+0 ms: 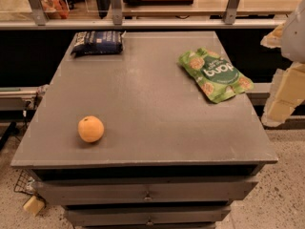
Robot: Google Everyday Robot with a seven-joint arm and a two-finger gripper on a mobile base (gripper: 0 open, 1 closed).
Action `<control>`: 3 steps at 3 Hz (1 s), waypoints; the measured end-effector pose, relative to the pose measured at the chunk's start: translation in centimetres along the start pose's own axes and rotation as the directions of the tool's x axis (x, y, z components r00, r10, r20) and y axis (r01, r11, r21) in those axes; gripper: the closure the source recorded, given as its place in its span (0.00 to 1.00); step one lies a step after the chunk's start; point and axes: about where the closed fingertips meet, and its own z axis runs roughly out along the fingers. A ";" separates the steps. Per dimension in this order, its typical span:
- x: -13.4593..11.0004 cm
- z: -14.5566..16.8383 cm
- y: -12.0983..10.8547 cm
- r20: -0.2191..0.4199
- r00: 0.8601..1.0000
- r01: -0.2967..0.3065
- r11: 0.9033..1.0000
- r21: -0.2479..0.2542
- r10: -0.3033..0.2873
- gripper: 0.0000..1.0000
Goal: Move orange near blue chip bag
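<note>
One orange, two snack bags, one table: that is my count from the remote station. The single orange [90, 129] sits on the near left part of the grey table [152, 104]. It is round, matte and faintly dimpled, with a soft shadow beneath it, and it is smaller than either bag. It touches nothing.

The one blue chip bag [97, 42] lies flat at the far left corner. It is dark navy and crinkled, with white lettering and a pale patterned left end. It is well apart from the orange, with bare tabletop between them.

The one green bag [215, 74], printed with round crackers, lies at an angle on the far right side, close to the table's right edge.

The gripper [284, 95] shows as pale cream blocks at the right border of my view, off the table's right side and beyond the green bag. It is released, not clenched.

Drawer fronts [143, 192] with small pulls face me below the tabletop, above a speckled floor [286, 185].
</note>
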 end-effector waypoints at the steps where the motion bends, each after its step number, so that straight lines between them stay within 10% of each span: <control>1: 0.0 0.0 0.0 0.000 1.000 0.000 1.000 0.000 0.000 0.00; 3: -5.4 4.5 2.7 0.210 0.977 -0.024 0.993 -0.116 0.048 0.00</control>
